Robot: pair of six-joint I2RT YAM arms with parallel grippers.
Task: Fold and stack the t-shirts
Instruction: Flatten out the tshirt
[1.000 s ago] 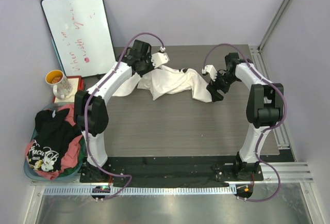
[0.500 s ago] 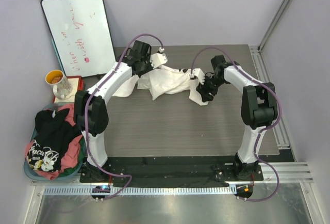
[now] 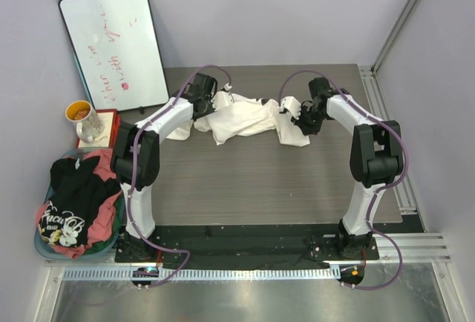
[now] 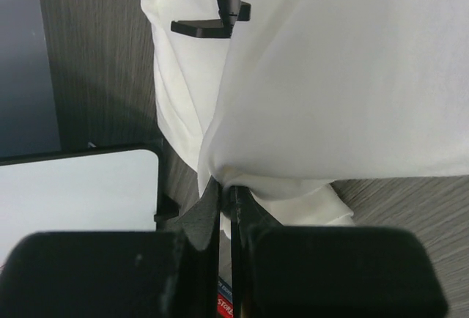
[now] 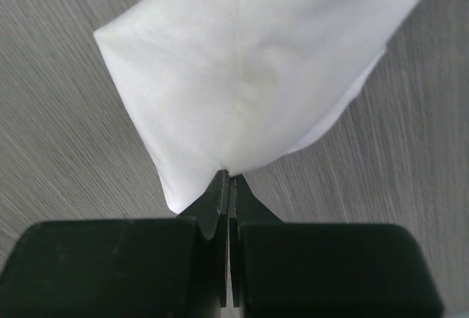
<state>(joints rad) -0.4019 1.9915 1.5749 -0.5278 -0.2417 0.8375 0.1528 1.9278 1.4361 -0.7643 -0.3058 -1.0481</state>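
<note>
A crumpled white t-shirt [image 3: 245,118] lies across the far half of the table. My left gripper [image 3: 208,107] is shut on its left end; in the left wrist view the fingertips [image 4: 227,190] pinch a fold of the white cloth [image 4: 330,76]. My right gripper [image 3: 298,118] is shut on the shirt's right end, the tips [image 5: 229,179] closed on a seamed corner of the fabric [image 5: 256,61]. A black t-shirt [image 3: 74,185] with pale lettering and a pink-red t-shirt [image 3: 105,214] lie heaped in the basket at the left.
The teal-rimmed laundry basket [image 3: 43,246] sits at the near left, off the table. A whiteboard [image 3: 115,47] leans at the back left, with a cup [image 3: 83,118] below it. Metal frame rails [image 3: 386,114] run along the table's right edge.
My right gripper has come in to the shirt's right end and closed on it. My left gripper has shifted slightly lower and left, still holding the cloth.
</note>
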